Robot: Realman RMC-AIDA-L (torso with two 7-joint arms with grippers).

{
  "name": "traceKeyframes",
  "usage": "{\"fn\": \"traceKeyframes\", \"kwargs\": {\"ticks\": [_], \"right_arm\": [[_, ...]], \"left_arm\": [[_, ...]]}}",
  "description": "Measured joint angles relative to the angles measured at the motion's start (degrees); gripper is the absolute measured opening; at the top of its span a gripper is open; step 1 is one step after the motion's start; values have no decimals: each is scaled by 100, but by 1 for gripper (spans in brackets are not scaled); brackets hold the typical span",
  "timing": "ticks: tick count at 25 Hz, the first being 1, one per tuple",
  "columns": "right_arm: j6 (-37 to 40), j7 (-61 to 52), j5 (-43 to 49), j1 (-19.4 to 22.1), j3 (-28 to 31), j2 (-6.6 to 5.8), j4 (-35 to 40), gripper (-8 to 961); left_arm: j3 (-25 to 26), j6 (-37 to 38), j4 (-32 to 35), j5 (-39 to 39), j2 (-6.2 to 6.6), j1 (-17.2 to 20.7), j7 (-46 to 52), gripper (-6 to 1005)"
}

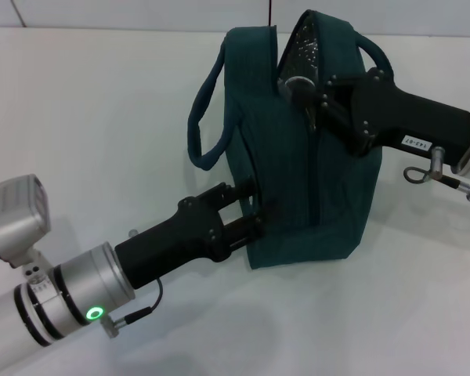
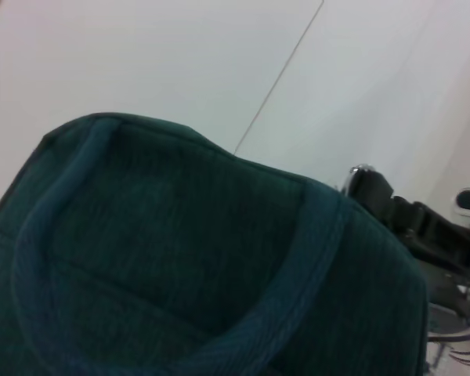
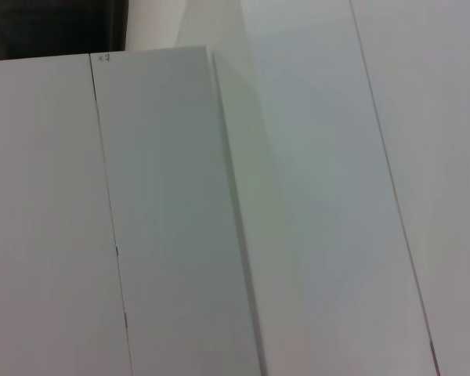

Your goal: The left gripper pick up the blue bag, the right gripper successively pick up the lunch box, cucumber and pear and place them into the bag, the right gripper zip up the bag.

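The blue bag [image 1: 298, 164] stands upright on the white table [image 1: 78, 117]. Its top is still gaping and shows a silvery lining [image 1: 305, 47]. My left gripper [image 1: 257, 218] comes in from the lower left and is open at the bag's lower side wall. From the right, my right gripper [image 1: 300, 90] is at the zipper near the top, with its fingers closed on the zipper pull. In the left wrist view the bag [image 2: 180, 258] fills the lower part of the frame, with my right gripper [image 2: 419, 227] behind it. The lunch box, cucumber and pear are out of view.
One loop handle [image 1: 204, 117] hangs off the bag's left side and the other [image 1: 368, 47] arches over the top right. The right wrist view shows white panels [image 3: 172, 219] with seams and a black area at the top left.
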State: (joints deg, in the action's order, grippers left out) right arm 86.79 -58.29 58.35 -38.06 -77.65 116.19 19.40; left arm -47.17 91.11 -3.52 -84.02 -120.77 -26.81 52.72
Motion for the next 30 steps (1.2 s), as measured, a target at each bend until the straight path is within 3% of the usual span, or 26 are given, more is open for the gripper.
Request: {"fn": "traceKeyframes", "kwargs": {"ticks": [8, 13, 25, 30], "right_arm": [[-38, 10, 0, -1, -22, 0, 1, 14], [-56, 14, 0, 5, -22, 0, 2, 14], [48, 107, 1, 98, 12, 0, 51, 14], [285, 145, -49, 124, -6, 1, 54, 14]], "left_arm": [[39, -198, -125, 86, 1, -143, -50, 667], [42, -326, -97, 91, 1, -151, -161, 460], [34, -392, 15, 235, 59, -97, -217, 210], [2, -280, 587, 215, 75, 166, -182, 101]]}}
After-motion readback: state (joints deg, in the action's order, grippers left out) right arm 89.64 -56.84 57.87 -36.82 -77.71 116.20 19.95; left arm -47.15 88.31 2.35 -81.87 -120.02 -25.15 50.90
